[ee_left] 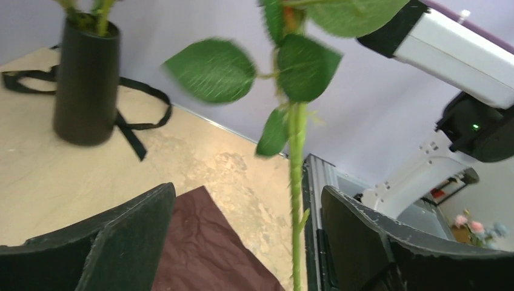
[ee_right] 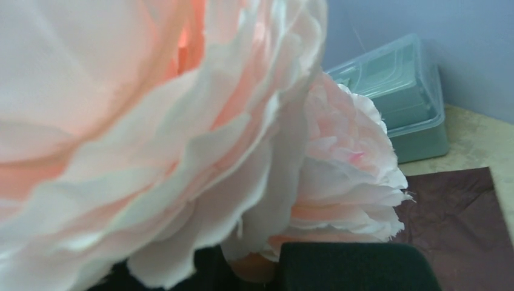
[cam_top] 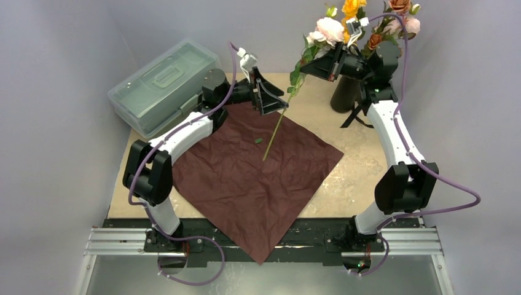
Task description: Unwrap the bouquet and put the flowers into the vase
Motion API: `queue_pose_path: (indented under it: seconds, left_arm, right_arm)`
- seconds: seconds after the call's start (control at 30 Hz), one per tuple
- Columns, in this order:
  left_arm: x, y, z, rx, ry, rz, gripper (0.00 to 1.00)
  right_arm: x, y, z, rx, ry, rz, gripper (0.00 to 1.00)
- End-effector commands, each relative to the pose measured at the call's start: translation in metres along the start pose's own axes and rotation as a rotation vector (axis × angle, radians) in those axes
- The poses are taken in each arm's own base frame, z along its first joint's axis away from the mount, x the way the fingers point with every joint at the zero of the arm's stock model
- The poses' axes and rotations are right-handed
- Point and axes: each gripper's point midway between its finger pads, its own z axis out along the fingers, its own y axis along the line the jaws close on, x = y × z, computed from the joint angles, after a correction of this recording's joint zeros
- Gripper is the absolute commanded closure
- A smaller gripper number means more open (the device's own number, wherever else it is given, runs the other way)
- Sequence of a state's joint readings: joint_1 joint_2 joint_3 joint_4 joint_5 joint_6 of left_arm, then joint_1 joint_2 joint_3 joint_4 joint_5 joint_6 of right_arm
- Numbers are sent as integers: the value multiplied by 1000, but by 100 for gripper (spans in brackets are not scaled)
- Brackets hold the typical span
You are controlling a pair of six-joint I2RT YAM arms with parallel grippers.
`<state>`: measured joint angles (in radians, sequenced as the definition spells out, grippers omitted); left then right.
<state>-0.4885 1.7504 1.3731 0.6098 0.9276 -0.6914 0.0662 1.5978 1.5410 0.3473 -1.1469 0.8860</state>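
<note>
Top external: right gripper is clamping the stem under the pink bloom; stem is slanting down-left; vase is standing just right of that gripper.
Left wrist: left gripper is gaping, stem hanging between its jaws.
Right wrist: pink bloom is filling the view; grip hidden.

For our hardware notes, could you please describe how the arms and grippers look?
The left arm and right arm have white shells and bulky black joints, each trailed by a purple cable. The left gripper and right gripper are black with broad flat fingers. A green light shows on the right arm.
</note>
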Motion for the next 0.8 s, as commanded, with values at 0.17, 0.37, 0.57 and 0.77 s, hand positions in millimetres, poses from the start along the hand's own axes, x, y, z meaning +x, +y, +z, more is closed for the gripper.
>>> queue_pose_path:
  seconds: [0.17, 0.37, 0.57, 0.77]
  left_arm:
    - [-59, 43, -52, -242, -88, 145, 0]
    - [-53, 51, -63, -309, -75, 173, 0]
    - [-54, 58, -68, -360, -57, 210, 0]
    - [-52, 63, -68, -374, -57, 203, 0]
  right_arm:
    - [-81, 2, -53, 183, -142, -273, 100]
    - [-151, -9, -93, 449, -279, -543, 100]
    - [-215, -8, -131, 730, -439, -788, 100]
    - [-248, -17, -148, 864, -482, -877, 100]
